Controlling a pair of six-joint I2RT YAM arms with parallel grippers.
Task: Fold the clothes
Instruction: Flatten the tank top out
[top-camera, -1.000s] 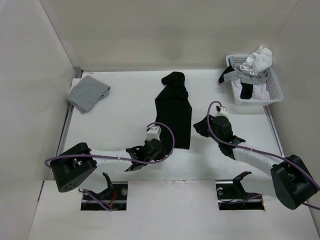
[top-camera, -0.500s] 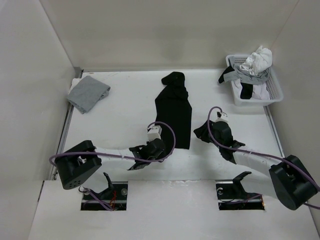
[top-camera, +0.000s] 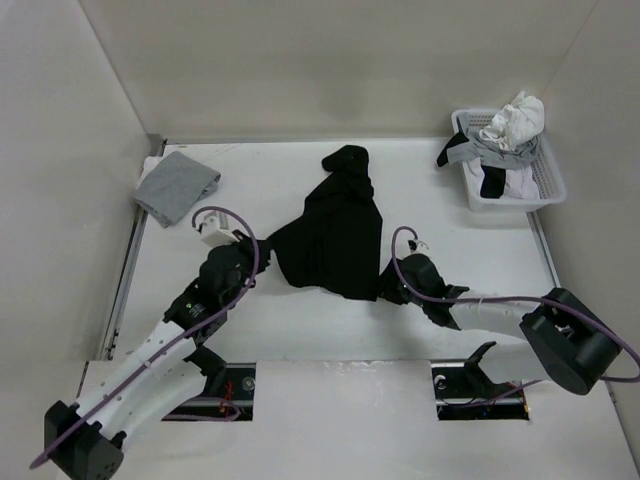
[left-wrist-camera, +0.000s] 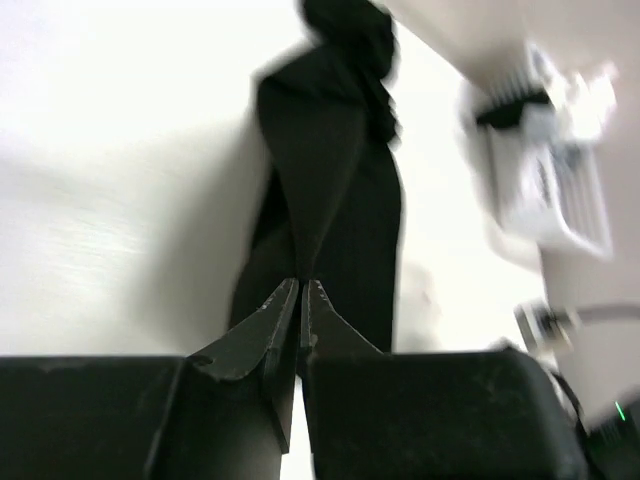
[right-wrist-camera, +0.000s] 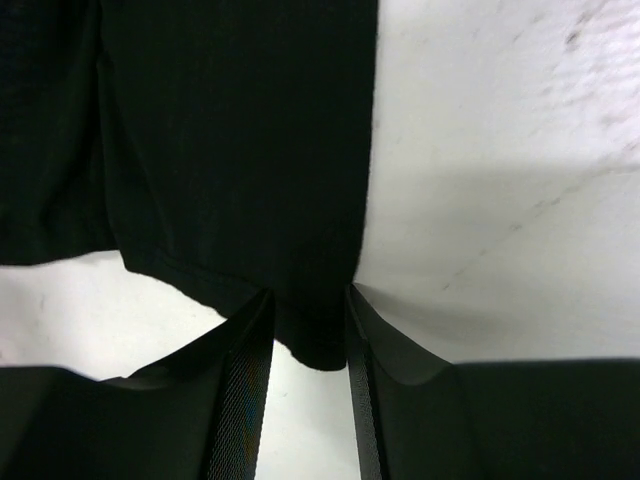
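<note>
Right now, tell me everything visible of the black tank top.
The plain black tank top of thin soft fabric lies on the white tabletop, its far end bunched and its near part fanned out leftwards. The left tool is shut on its left edge, the fabric taut in a ridge. Its near right corner sits between the fingers of the open right tool.

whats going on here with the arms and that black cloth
Two robot arms are working on a black tank top lying on the table. The left gripper is shut on one corner of it, which is stretched out to the left. The right gripper has its jaws open on either side of the near right corner. The top isn't folded yet.
</note>
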